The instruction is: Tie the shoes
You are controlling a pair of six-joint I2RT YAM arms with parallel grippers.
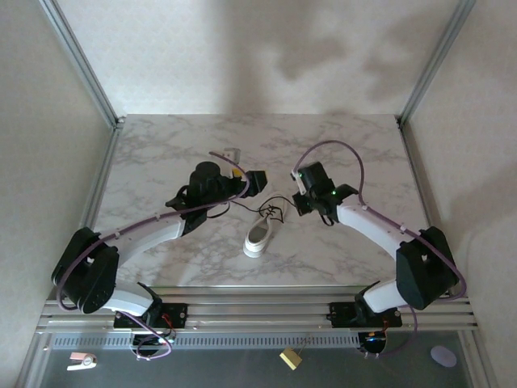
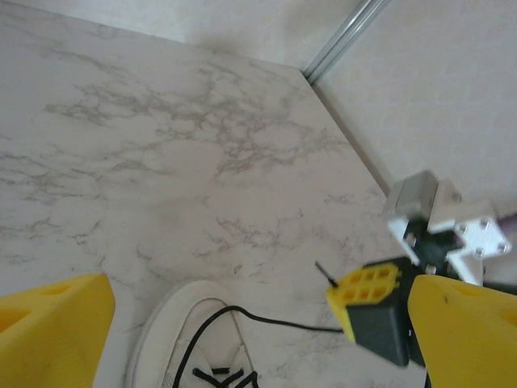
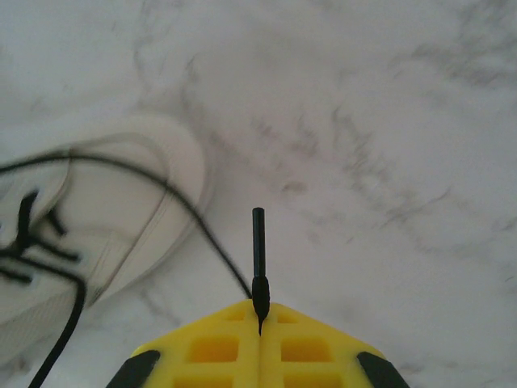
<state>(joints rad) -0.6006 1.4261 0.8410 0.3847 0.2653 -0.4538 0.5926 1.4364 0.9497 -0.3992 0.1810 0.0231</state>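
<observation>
One table [image 1: 161, 145], marble-patterned, white with grey veins, edged by metal rails [image 1: 81, 65]. Two arms, white and black: left arm [image 1: 145, 230] extending from 7 o'clock, right arm [image 1: 380, 226] from 5 o'clock, their ends close together near table centre. One sneaker [image 1: 260, 234], small, white, low-top, white sole, resting on the table a little toward 6 o'clock of centre, long axis on the 1-to-7 o'clock line, laced end toward 1 o'clock. One left gripper [image 1: 254, 179], yellow fingers [image 2: 48, 335] spread wide apart with nothing clamped between them; positioned at 12 o'clock of the sneaker, whose rounded end sits under the gap in the left wrist view. One right gripper [image 1: 300, 192], at 1 o'clock of the sneaker, yellow pads [image 3: 323, 356] pressed together and pinching a lace just behind its end. One set of laces [image 1: 275, 212], thin, black; one strand runs from the sneaker across the table to the right gripper, its stiff tip [image 3: 258, 242] poking beyond the closed pads toward 12 o'clock in the right wrist view
</observation>
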